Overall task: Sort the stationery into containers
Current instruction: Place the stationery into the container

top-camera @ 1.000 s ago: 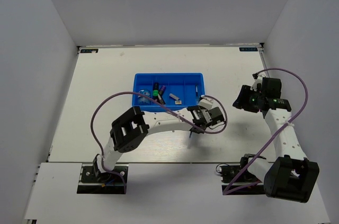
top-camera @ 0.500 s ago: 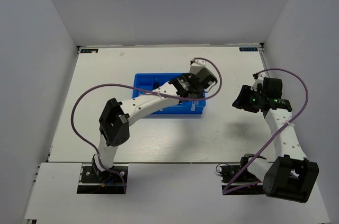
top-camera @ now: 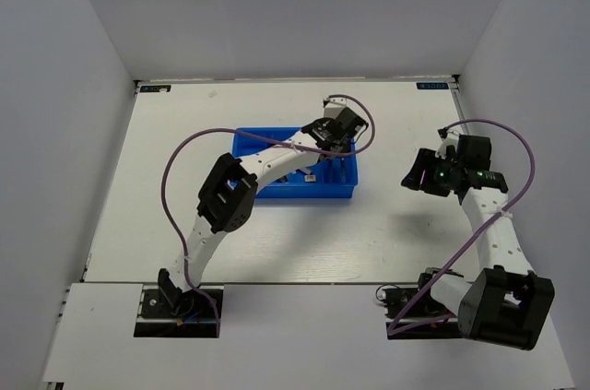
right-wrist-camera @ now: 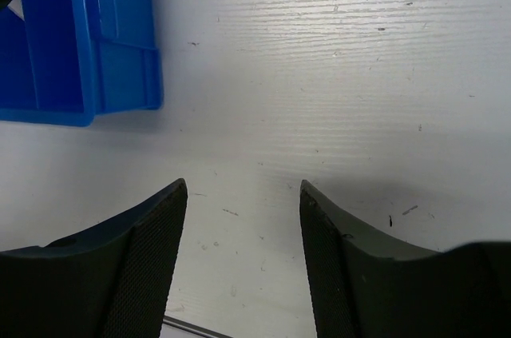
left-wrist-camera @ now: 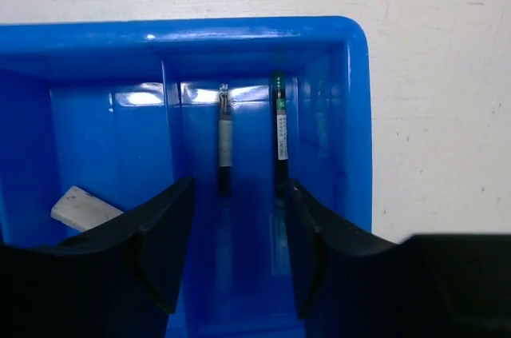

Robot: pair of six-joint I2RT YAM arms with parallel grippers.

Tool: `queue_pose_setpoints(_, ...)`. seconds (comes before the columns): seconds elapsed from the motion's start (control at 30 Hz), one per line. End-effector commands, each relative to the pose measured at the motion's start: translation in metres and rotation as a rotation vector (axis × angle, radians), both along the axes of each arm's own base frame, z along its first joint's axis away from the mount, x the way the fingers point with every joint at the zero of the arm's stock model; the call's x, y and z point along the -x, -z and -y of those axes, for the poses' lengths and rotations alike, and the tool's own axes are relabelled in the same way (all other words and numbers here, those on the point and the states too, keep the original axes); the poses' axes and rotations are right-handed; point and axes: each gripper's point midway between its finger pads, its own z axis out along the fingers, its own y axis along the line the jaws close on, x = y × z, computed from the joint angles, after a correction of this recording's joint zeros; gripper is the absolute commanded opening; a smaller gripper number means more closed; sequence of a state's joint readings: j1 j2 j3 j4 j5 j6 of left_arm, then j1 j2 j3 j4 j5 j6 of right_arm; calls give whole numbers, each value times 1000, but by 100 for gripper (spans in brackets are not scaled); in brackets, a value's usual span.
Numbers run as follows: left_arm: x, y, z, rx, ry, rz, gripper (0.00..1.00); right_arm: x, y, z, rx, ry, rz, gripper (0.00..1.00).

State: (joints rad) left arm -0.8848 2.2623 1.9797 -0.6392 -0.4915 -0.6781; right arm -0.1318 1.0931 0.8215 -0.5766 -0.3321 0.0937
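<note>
The blue tray (top-camera: 304, 192) lies mid-table. My left gripper (top-camera: 330, 135) hovers over its right end, open and empty. In the left wrist view the gripper (left-wrist-camera: 239, 188) looks down into the tray's (left-wrist-camera: 358, 114) rightmost compartment. Two thin pens lie there side by side, one with a grey band (left-wrist-camera: 224, 142) and one dark with a green mark (left-wrist-camera: 280, 134). A beige eraser (left-wrist-camera: 84, 206) lies in the compartment to the left. My right gripper (top-camera: 415, 171) is open and empty over bare table right of the tray, as its wrist view (right-wrist-camera: 243, 194) shows. The highlighters and the bottle are hidden under the left arm.
The tray's corner (right-wrist-camera: 88, 50) shows at the top left of the right wrist view. White walls close the table on three sides. A purple cable loops over each arm.
My left arm has swung from the table in front of the tray up over the tray's right end. My right arm has barely moved.
</note>
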Motion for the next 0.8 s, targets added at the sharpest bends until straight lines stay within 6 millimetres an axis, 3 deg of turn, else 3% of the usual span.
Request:
queue_pose_setpoints(0.0, -12, -47, 10, 109, 8, 79, 60, 1, -1, -4, -17, -45, 8, 62)
queue_pose_setpoints(0.03, -11, -52, 7, 111, 9, 87, 67, 2, -1, -6, -25, -58, 8, 64)
queue_pose_setpoints(0.13, -6, -70, 4, 124, 33, 115, 73, 4, -3, -10, -35, -88, 23, 68)
queue_pose_setpoints(0.17, 3, -90, 1, 148, 47, 140, 76, 4, -5, -11, -36, -97, 31, 68)
queue_pose_setpoints(0.2, 6, -99, 3, 153, 77, 156, 76, 5, -6, -10, -34, -102, 38, 72)
queue_pose_setpoints(0.23, 14, -122, -2, 175, 94, 182, 76, 7, -7, -11, -30, -110, 48, 77)
queue_pose_setpoints(0.27, 31, -131, -2, 184, 133, 187, 77, 7, -7, -11, -31, -106, 52, 79)
queue_pose_setpoints(0.3, 43, -136, -1, 173, 207, 186, 77, 7, -8, -10, -23, -97, 55, 89)
queue_pose_setpoints(0.33, 60, -164, -4, 203, 243, 222, 77, 7, -13, -7, -8, -83, 85, 90)
queue_pose_setpoints(0.37, 84, -156, -18, 168, 292, 207, 82, 7, -12, -4, 3, -61, 91, 90)
queue_pose_setpoints(0.4, 102, -180, -29, 208, 334, 236, 85, 6, -13, -2, 7, -44, 100, 90)
queue_pose_setpoints(0.47, 134, -124, -52, 128, 396, 163, 100, 6, -15, 2, 24, -3, 142, 90)
queue_pose_setpoints(0.5, 152, -165, -72, 210, 404, 234, 100, 6, -20, 2, 27, 2, 168, 90)
queue_pose_setpoints(0.53, 161, -134, -91, 154, 392, 183, 100, 7, -23, 2, 27, 9, 181, 90)
queue_pose_setpoints(0.57, 170, -140, -120, 153, 359, 213, 100, 8, -23, 1, 20, 7, 189, 90)
queue_pose_setpoints(0.6, 177, -104, -137, 63, 350, 145, 100, 8, -23, 0, 13, 5, 191, 90)
queue_pose_setpoints(0.63, 182, -107, -160, 36, 326, 158, 100, 8, -25, -1, 14, -3, 204, 90)
queue_pose_setpoints(0.67, 185, -102, -173, 13, 304, 157, 100, 10, -27, -5, -3, -20, 213, 90)
queue_pose_setpoints(0.7, 195, -92, -201, 5, 280, 157, 100, 9, -25, -6, 0, -30, 225, 90)
queue_pose_setpoints(0.77, 200, -83, -223, -18, 246, 148, 100, 8, -28, -10, -7, -55, 258, 90)
